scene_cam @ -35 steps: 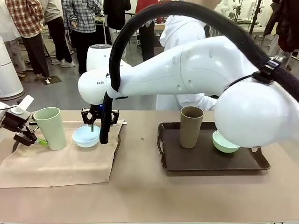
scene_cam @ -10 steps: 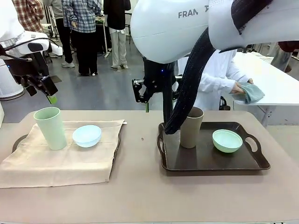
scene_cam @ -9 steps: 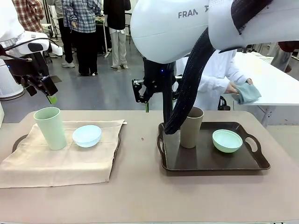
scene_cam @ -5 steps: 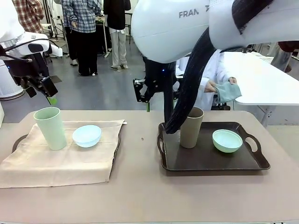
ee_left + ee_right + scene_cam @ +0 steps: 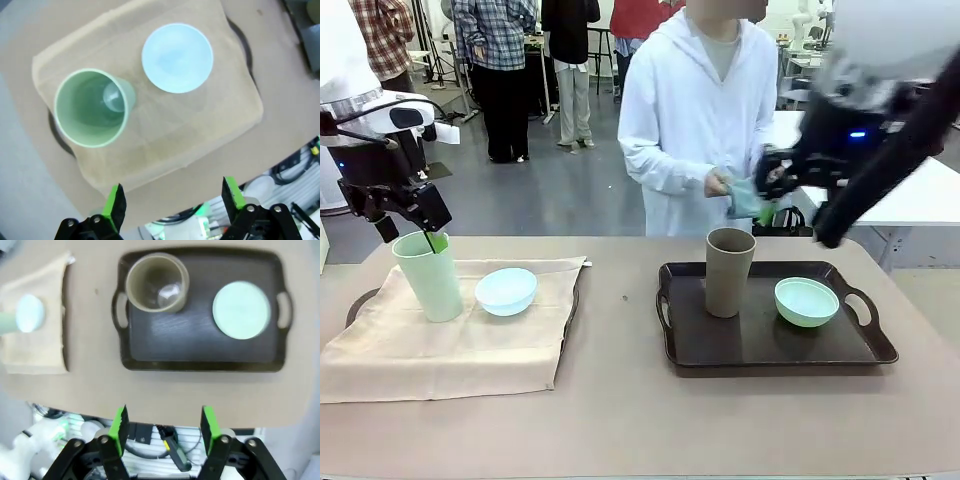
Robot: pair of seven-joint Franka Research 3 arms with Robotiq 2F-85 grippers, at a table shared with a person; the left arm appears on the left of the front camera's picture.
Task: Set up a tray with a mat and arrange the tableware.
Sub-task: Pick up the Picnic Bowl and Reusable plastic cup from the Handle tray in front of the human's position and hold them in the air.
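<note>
Under L pincer (image 5: 172, 192), slightly offset: pale-green cup (image 5: 90, 107).

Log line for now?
left gripper open; right gripper open; pale green cup, blue bowl on mat; brown cup, green bowl on tray

Robotics lab or demo hall, white-coated person (image 5: 695, 110), onlookers (image 5: 500, 60) standing behind, white worktable (image 5: 910, 185).

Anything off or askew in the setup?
Mat lies skewed, draping off the left tray's front edge onto the table. Right tray has no mat. Nothing tipped or spilled.
</note>
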